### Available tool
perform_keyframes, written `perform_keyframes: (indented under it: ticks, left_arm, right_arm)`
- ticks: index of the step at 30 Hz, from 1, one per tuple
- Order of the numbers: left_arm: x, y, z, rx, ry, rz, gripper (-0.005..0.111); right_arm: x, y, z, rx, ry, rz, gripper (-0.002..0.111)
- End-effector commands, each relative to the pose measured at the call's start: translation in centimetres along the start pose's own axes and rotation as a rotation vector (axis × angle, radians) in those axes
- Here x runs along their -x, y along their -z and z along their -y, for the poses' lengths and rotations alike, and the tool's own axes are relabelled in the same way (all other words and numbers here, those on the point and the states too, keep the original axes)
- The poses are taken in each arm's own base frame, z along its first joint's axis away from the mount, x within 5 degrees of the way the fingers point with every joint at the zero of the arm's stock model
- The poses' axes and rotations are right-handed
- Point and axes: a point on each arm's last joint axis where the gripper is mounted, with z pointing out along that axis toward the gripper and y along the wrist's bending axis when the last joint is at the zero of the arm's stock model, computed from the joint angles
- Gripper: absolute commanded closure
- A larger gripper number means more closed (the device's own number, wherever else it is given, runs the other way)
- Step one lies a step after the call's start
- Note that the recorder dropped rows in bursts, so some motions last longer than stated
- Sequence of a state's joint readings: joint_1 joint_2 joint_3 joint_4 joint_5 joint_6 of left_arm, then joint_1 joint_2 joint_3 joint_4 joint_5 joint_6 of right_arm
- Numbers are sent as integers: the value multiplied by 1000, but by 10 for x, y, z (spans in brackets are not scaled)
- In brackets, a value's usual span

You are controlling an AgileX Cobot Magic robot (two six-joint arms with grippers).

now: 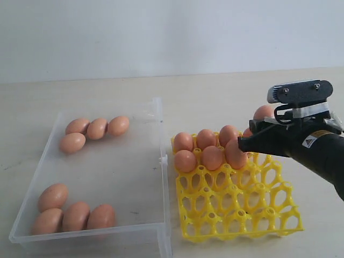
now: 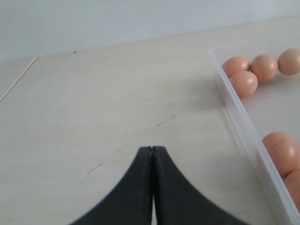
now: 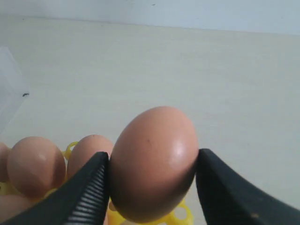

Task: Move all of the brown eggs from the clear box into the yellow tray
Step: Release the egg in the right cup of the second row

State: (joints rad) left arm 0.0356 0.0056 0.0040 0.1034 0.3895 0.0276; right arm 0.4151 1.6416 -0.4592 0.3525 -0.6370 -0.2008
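Nearest the right wrist camera: one of the brown eggs, the held egg [image 3: 154, 150], pinched across its middle by the right gripper [image 3: 152, 171], black fingers [image 3: 86, 190] pressed to either flank. Just below and beyond it, cups of the yellow tray [image 3: 180, 214] and several seated eggs [image 3: 35, 164], mostly to its left, then bare table [image 3: 187, 61].

From the exterior camera, near to far:
- Four brown eggs [image 1: 75, 215] bunched in the near left corner of the clear box [image 1: 163, 177].
- Empty near rows of the yellow tray [image 1: 242, 209], just beside the box's right wall.
- Six eggs [image 1: 212, 157] seated in the tray's two far rows, a seventh half hidden behind the fingers.
- Right gripper [image 1: 244, 143] above the far right part of the tray, held egg [image 1: 263, 112] peeking over the near finger. No telling whether it touches a cup.
- Black forearm slanting in from the right edge, fingers about level and pointing left, wrist camera on top.
- Farthest, four more eggs [image 1: 97, 129] clustered at the box's far left.

Left gripper [image 2: 151, 150] squeezed tight on nothing, over bare table [image 2: 117, 93], just outside the clear box's wall [image 2: 243, 126], eggs [image 2: 251, 70] visible past it.
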Motion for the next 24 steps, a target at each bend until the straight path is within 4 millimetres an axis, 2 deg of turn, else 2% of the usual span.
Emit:
perform_keyframes:
  ticks: [1, 10, 13, 17, 19, 21, 24]
  left_arm:
    - [2, 1, 0, -5, 5, 19, 107]
    - [2, 1, 0, -5, 5, 19, 107]
    - [2, 1, 0, -5, 5, 19, 107]
    - [2, 1, 0, -5, 5, 19, 107]
    - [2, 1, 0, -5, 5, 19, 107]
    - [2, 1, 0, -5, 5, 19, 107]
    - [2, 1, 0, -5, 5, 19, 107]
  right_arm:
    - [-10, -7, 0, 24, -8, -27, 108]
    - [-26, -16, -1, 23, 7, -91, 106]
    - [-26, -16, -1, 28, 23, -88, 92]
    - [-27, -15, -2, 36, 30, -101, 55]
    - [-28, -15, -2, 38, 30, -113, 43]
    - [-26, -13, -2, 40, 37, -116, 41]
    - [-12, -3, -2, 52, 39, -82, 48]
